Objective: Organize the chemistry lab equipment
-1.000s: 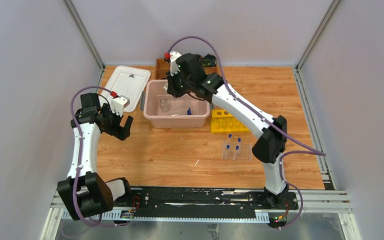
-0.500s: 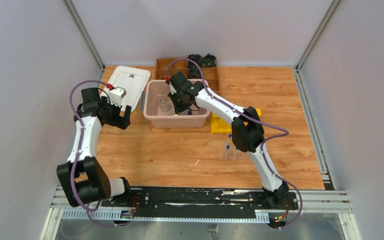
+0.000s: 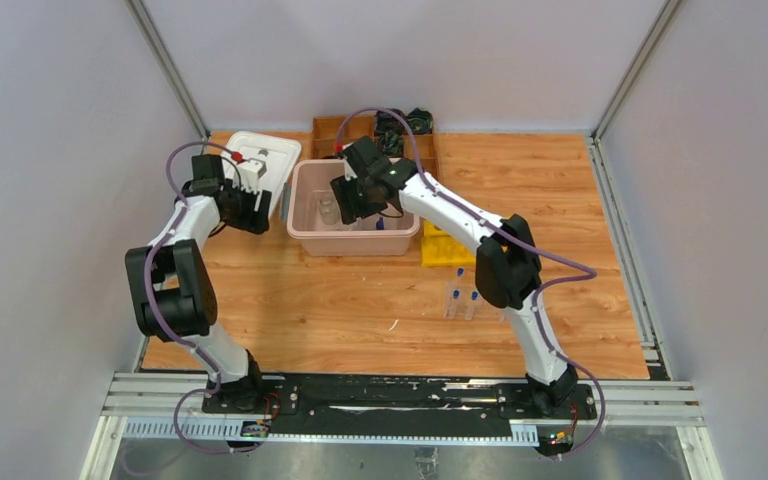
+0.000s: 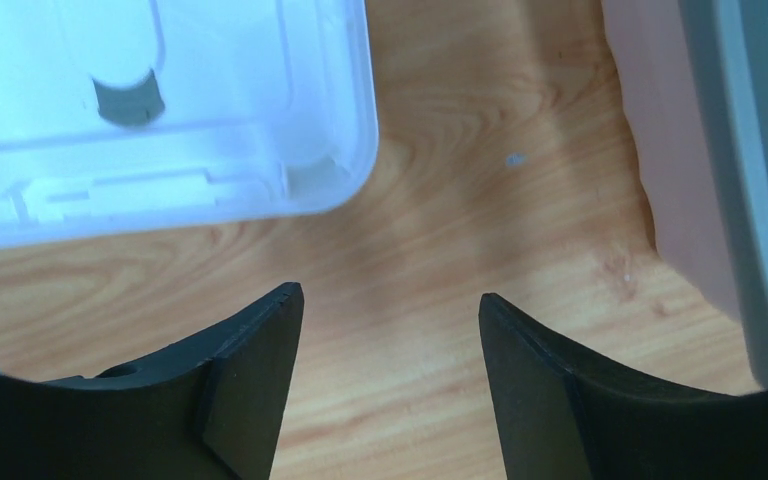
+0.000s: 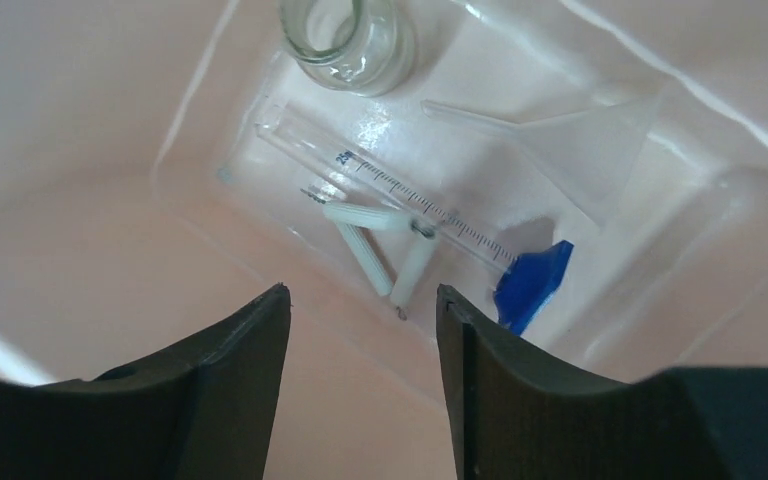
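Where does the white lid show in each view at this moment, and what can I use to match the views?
Top external: the lid lies flat at the back left, just left of the pink bin.
Left wrist: the lid fills the upper left; the pink bin is at the right edge.
Right wrist: the lid is not in it; the view looks down into the pink bin.
Shared landmark: the pink bin, seen in all three.

Lid (image 3: 272, 155) left of bin (image 3: 355, 243), beaker (image 5: 350, 35) and funnel (image 5: 590, 145) inside, tubes (image 3: 465, 298) front-right, perhaps racked.
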{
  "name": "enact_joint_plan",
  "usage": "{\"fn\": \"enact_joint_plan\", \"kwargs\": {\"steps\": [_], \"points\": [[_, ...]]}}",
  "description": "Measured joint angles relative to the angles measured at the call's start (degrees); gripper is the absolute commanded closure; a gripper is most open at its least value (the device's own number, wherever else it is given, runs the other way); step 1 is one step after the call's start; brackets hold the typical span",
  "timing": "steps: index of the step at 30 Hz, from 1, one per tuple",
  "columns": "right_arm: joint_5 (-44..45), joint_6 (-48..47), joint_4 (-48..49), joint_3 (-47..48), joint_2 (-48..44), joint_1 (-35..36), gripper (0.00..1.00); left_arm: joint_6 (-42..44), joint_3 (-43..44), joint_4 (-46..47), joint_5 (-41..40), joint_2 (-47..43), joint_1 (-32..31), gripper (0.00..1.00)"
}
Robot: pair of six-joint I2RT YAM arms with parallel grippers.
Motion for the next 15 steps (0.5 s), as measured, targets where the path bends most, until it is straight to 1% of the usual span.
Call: {"fn": "enact_joint_plan", "kwargs": {"steps": [2, 4, 9, 12, 15], "points": [[0.0, 0.2, 0.4, -1.0, -2.4, 0.0, 0.42, -0.5, 2.5, 0.5, -0.3, 2.6, -0.8, 0.37], [0.0, 0.5, 1.1, -3.1, -6.1, 0.0, 0.45, -0.8, 5.0, 1.1, -0.5, 5.4, -1.4, 0.42], [0.1, 1.4, 5.5, -13.2, -19.2, 0.0, 0.54, -1.3, 10.7, 2.0, -1.3, 12.5, -2.4, 0.51], [0.1, 2.2, 8.2, -17.7, -25.4, 0.3, 0.55, -1.8, 12.6, 2.2, -1.6, 15.5, -3.2, 0.53], [0.4, 2.7, 10.7, -21.4, -29.2, 0.6, 0.55, -2.1, 13.5, 2.2, -1.5, 17.2, -4.2, 0.54]]}}
